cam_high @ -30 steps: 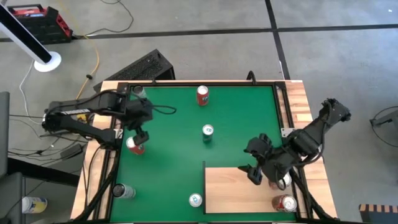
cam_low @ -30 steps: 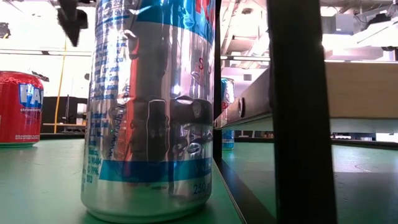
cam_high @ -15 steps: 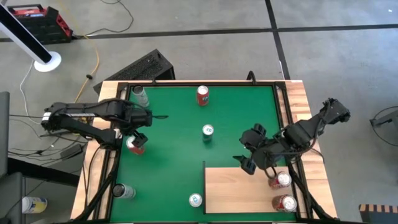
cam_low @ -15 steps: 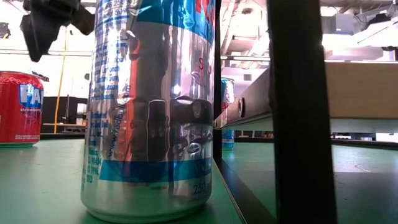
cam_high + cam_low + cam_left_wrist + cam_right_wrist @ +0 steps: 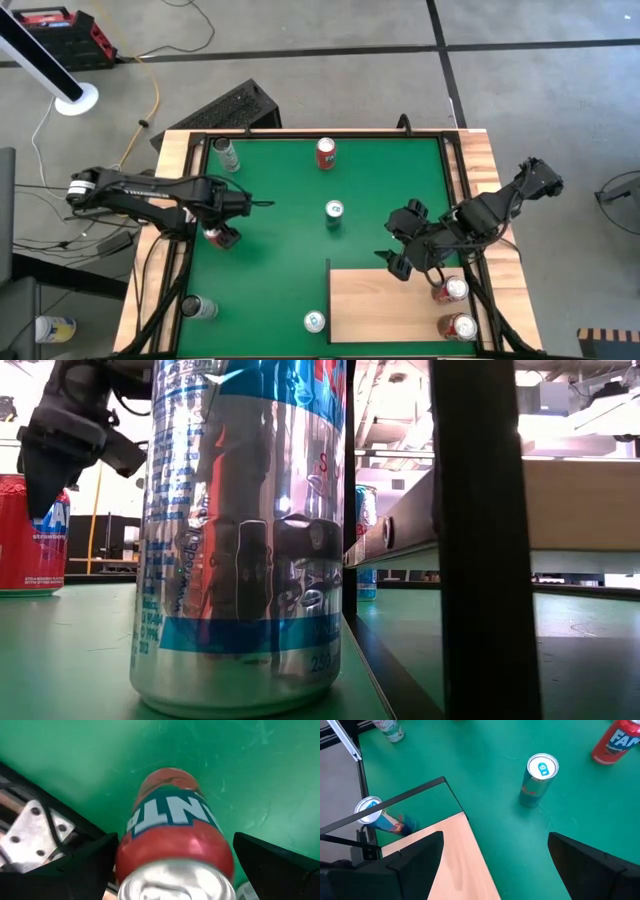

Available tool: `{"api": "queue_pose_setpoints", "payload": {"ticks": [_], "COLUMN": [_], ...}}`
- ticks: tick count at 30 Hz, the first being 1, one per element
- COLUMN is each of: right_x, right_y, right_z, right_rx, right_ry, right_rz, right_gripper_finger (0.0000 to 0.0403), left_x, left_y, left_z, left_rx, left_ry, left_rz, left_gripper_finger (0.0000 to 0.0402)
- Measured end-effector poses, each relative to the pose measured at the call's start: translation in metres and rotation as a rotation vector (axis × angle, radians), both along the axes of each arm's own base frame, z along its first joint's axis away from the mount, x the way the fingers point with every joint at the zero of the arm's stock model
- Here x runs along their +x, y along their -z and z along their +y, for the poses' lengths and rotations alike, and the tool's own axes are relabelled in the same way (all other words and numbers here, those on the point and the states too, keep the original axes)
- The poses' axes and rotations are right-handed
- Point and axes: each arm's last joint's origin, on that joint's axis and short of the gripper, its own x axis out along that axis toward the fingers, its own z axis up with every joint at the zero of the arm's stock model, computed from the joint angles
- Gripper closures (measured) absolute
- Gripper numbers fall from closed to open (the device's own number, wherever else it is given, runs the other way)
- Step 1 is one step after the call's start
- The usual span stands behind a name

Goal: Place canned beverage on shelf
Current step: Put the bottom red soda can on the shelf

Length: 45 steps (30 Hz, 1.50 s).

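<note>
A red can (image 5: 212, 236) stands upright on the green mat near the table's left edge; it also shows in the left wrist view (image 5: 175, 832) and the low view (image 5: 28, 540). My left gripper (image 5: 224, 231) points down over it, open, one finger on each side of the can's upper part (image 5: 175, 870). Two cans (image 5: 453, 290) (image 5: 460, 326) stand on the pale wooden shelf (image 5: 385, 305) at the near right. My right gripper (image 5: 398, 262) hangs open above the shelf's far left corner (image 5: 462, 865) with nothing between its fingers.
More cans stand on the mat: a red one (image 5: 325, 152) at the far edge, one mid-table (image 5: 334, 212), one by the near edge (image 5: 315, 321), one near left (image 5: 197, 308), one far left (image 5: 226, 153). A black frame (image 5: 395, 802) edges the shelf.
My left gripper has come down over the red can with its wrist rolling, so its open fingers now stand at the can's sides. My right gripper has drifted a little toward the table's far left, away from the two cans on the shelf. No can has moved.
</note>
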Motion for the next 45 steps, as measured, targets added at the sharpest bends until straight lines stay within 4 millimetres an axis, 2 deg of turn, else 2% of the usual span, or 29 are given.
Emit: {"api": "queue_pose_setpoints", "payload": {"ticks": [4,9,12,16,20,23,29,36,40,45], "right_x": [0.000,0.001,0.001,0.000,0.000,0.000,0.001,0.003,0.002,0.001], "right_y": [0.000,0.000,0.000,0.001,0.001,0.001,0.000,0.000,0.001,0.002], "right_z": [0.000,-0.001,-0.001,0.000,0.000,0.000,-0.001,-0.006,-0.008,-0.009], "right_rx": [0.014,0.020,0.038,0.051,0.051,0.050,0.019,-0.011,-0.020,0.001], "right_ry": [-0.006,0.000,0.002,0.012,0.012,0.011,-0.009,0.004,0.011,0.041], "right_rz": [0.007,0.009,0.014,0.013,0.014,0.014,0.014,0.012,0.026,0.033], "right_gripper_finger": [0.0020,0.0020,0.0020,0.0020,0.0020,0.0020,0.0020,0.0020,0.0020,0.0020], "left_x": [-0.001,0.000,0.001,0.001,0.002,0.004,0.013,0.035,0.063,0.115], "left_y": [0.007,0.007,0.006,0.006,0.005,-0.004,-0.047,-0.123,-0.167,-0.204], "left_z": [-0.001,-0.001,-0.001,-0.002,-0.003,-0.003,-0.002,-0.001,0.002,-0.003], "left_rx": [-0.044,-0.046,-0.042,-0.058,-0.106,-0.122,-0.088,-0.036,0.054,0.145], "left_ry": [0.001,0.018,0.023,0.033,0.040,0.056,0.085,0.135,0.199,0.356], "left_rz": [-0.001,-0.012,-0.024,-0.027,-0.033,-0.051,-0.138,-0.306,-0.377,-0.451], "left_gripper_finger": [0.0022,0.0028,0.0054,0.0116,0.0122,0.0122,0.0122,0.0122,0.0122,0.0122]}}
